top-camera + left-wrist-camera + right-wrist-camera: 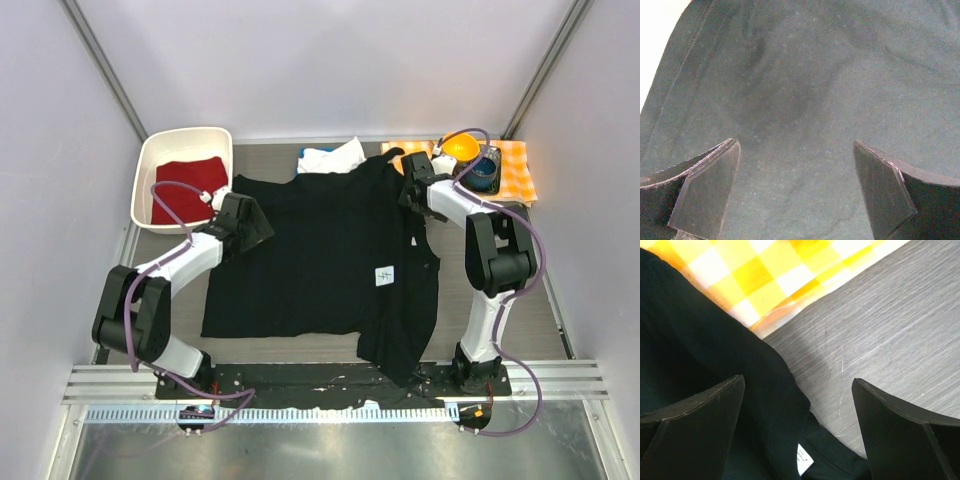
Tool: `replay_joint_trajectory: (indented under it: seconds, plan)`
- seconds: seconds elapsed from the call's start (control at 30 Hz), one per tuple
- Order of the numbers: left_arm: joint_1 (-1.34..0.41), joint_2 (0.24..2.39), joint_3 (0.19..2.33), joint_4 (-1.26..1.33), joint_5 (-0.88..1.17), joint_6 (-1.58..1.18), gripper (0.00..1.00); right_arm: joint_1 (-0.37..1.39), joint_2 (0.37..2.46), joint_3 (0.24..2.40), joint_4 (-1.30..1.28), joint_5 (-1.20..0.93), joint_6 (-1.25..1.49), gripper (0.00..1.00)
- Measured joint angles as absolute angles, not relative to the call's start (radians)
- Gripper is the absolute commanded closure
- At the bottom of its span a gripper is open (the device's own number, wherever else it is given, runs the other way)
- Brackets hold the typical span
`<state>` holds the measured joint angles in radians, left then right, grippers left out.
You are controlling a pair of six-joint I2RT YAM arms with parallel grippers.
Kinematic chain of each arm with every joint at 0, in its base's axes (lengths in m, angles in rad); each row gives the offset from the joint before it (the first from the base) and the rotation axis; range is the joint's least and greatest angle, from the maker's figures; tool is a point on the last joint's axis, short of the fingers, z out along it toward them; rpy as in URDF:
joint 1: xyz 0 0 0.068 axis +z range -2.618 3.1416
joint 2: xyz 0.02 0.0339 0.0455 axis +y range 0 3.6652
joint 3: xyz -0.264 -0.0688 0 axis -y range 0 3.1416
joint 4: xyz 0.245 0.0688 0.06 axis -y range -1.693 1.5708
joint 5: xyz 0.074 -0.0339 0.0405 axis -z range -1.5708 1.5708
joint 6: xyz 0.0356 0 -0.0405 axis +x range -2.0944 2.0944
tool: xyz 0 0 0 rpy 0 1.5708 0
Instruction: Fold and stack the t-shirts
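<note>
Black shirt (320, 255): lay spread flat, right side rumpled, white square label (385, 275) showing.
Left gripper (795, 190): jaws wide over the shirt's left edge; its wrist view alone showed matte, faintly creased cloth.
Right gripper (797, 420): jaws wide at the shirt's far-right corner; its wrist view alone showed the table (890, 330) grain beside checked cloth (765, 275).
White shirt (325, 157): crumpled at the black shirt's far edge; top view only.

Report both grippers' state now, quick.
Left gripper: open, nothing held, over the black t-shirt.
Right gripper: open, nothing held, at the black t-shirt's edge near the checked cloth.
</note>
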<state>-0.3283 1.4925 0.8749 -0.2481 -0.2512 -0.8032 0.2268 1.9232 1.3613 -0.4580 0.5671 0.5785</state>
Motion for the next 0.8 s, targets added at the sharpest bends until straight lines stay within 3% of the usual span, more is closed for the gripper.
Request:
replay_joint_trajectory:
  seconds: [0.3,0.8]
  plan:
    - [-0.328,1.521,0.88,-0.233,-0.258,-0.795,0.0,0.227,2.012,1.389,-0.471,0.617,0.564,0.05]
    - [-0.328,1.521,0.88,-0.22,-0.271,-0.786,0.0,0.224,2.038,1.395,-0.596,0.878,0.567,0.02]
